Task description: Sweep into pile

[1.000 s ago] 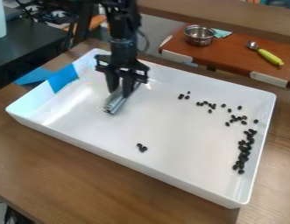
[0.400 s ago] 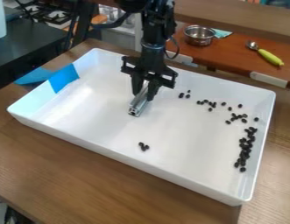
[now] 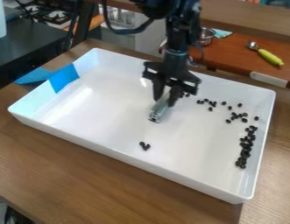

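My gripper (image 3: 165, 97) hangs over the middle of the white tray (image 3: 106, 144), shut on a silver metal bar (image 3: 161, 108) that slants down toward the tray floor. Whether the bar touches the floor, I cannot tell. Dark beans lie on the tray's right side: a dense strip (image 3: 245, 148) along the right wall, a looser cluster (image 3: 237, 117) above it, and a scattered group (image 3: 210, 103) farther left. One or two beans show just behind the gripper's right finger. A small clump of beans (image 3: 145, 146) sits apart near the front wall.
Blue tape (image 3: 64, 78) covers part of the tray's left wall. Tray walls rise on all sides. Behind it, a red-brown board (image 3: 235, 54) holds a metal bowl (image 3: 206, 36), partly behind the arm, and a yellowish-handled utensil (image 3: 270, 57). A stove (image 3: 56, 14) stands at the back left.
From the tray's left-centre, the gripper has moved right and slightly toward the front with the metal bar. The bean groups look almost unchanged.
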You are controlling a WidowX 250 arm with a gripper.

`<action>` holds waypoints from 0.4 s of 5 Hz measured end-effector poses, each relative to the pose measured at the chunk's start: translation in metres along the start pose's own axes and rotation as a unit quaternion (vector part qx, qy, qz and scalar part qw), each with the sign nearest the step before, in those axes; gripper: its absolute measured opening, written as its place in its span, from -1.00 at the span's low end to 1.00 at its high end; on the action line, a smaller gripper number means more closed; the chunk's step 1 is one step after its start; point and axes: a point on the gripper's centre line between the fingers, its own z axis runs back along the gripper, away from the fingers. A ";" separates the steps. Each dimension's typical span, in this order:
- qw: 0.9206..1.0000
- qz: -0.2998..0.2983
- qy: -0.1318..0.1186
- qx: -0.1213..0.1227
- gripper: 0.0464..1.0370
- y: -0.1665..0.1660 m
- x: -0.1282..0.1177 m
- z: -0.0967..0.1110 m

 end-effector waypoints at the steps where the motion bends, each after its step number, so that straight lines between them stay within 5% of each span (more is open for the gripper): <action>1: 1.000 0.002 0.015 -0.009 -0.38 -0.009 -0.005 0.002; 2: 0.999 -0.007 0.030 -0.023 -0.38 -0.027 -0.008 0.007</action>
